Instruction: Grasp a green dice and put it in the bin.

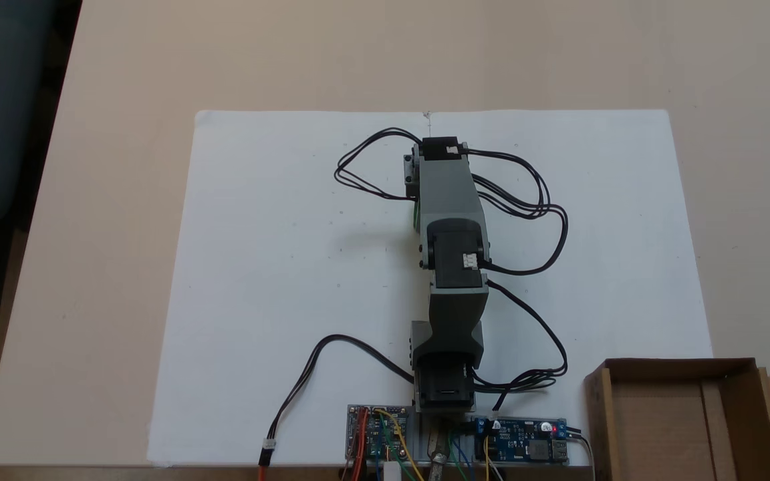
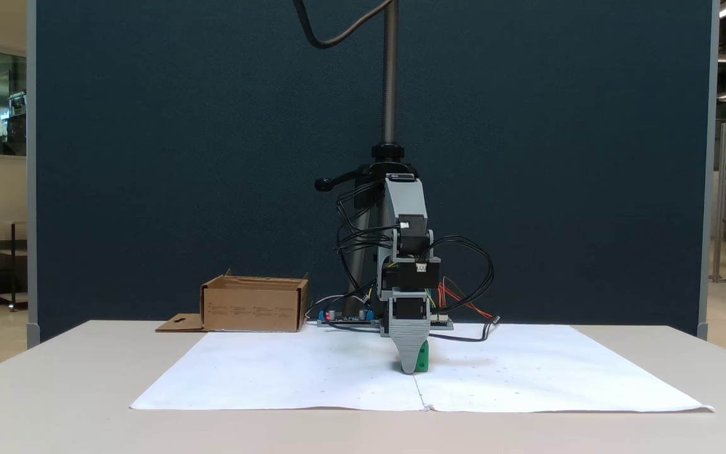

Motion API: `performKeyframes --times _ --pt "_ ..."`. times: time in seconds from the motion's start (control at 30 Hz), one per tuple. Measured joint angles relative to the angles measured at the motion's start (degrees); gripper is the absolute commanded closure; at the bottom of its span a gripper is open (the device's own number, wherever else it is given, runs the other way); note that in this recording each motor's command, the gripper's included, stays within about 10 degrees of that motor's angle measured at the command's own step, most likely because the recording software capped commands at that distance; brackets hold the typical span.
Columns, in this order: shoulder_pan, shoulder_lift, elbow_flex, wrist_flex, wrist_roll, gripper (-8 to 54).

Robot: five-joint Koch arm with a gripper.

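Claw [image 2: 411, 366] down on white paper [image 2: 312, 372], one jaw hiding other; grip unclear. Green dice [image 2: 423, 360] mostly hidden beside tip. Bin [image 2: 254, 306] at nine o'clock, well apart, on surface [image 2: 54, 391].

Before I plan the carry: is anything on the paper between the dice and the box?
Nothing visible. The green dice sits at the pincer tip on the white paper; the sheet toward the bin looks bare, with circuit boards beside the bin.

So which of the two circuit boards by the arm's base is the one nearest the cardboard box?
The blue board, lying right beside the box in the overhead-looking fixed view; the grey board lies across the base.
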Motion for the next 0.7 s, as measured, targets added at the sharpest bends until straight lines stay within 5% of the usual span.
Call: performKeyframes --times 0.07,0.47,0.7 --pt "0.0 0.1 0.3 -0.8 0.8 33.6" --pt "0.2 0.3 0.5 -1.8 1.7 33.6" --pt "1.2 11.3 1.3 6.2 2.5 33.6"
